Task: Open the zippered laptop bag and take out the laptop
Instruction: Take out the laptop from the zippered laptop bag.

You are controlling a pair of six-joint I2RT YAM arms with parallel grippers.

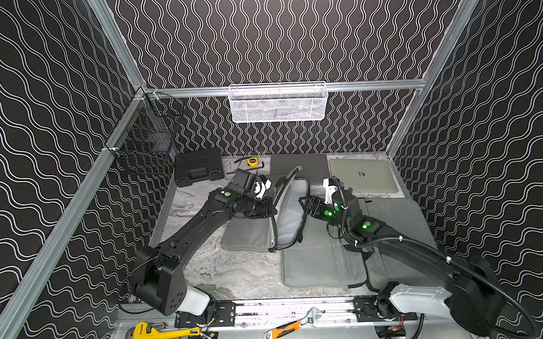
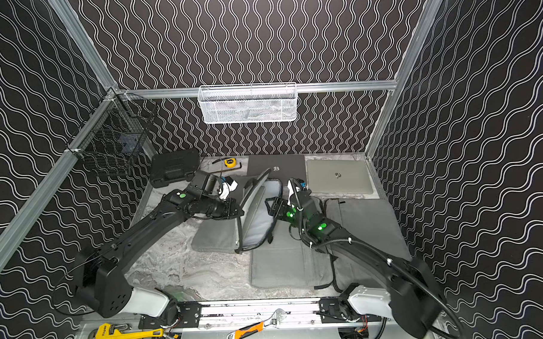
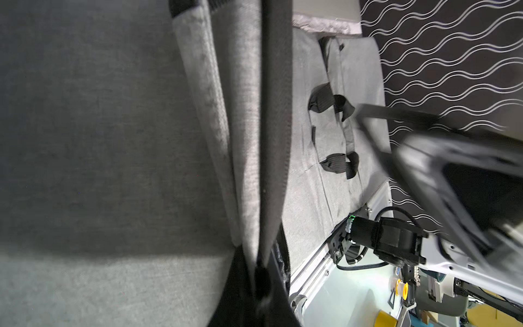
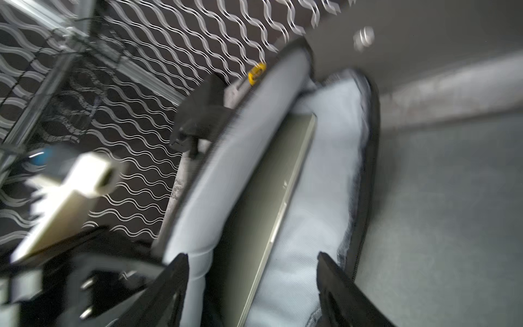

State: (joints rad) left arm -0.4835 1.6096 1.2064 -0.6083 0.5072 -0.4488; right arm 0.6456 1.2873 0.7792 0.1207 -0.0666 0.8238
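The grey laptop bag [image 1: 251, 236] lies mid-table, unzipped, its upper flap [image 1: 282, 194] raised on edge so the pale lining [image 1: 292, 222] shows. My left gripper [image 1: 271, 209] is shut on that flap's black zipper edge [image 3: 276, 141]; in the left wrist view the gripper [image 3: 261, 273] pinches the edge. My right gripper [image 1: 305, 206] hangs open at the bag's mouth. In the right wrist view its fingers [image 4: 177, 271] stand wide, the gripper [image 4: 253, 269] facing the laptop [image 4: 268, 198], a thin silver-olive slab lying inside on the lining [image 4: 325, 170].
A silver laptop [image 1: 362, 175] and a dark one [image 1: 298, 167] lie at the back. Two more grey bags [image 1: 320, 258] [image 1: 393, 222] lie under the right arm. A black case [image 1: 198, 169] and a tape measure [image 1: 252, 161] sit back left. Baskets [image 1: 277, 103] [image 1: 145, 140] hang on the walls.
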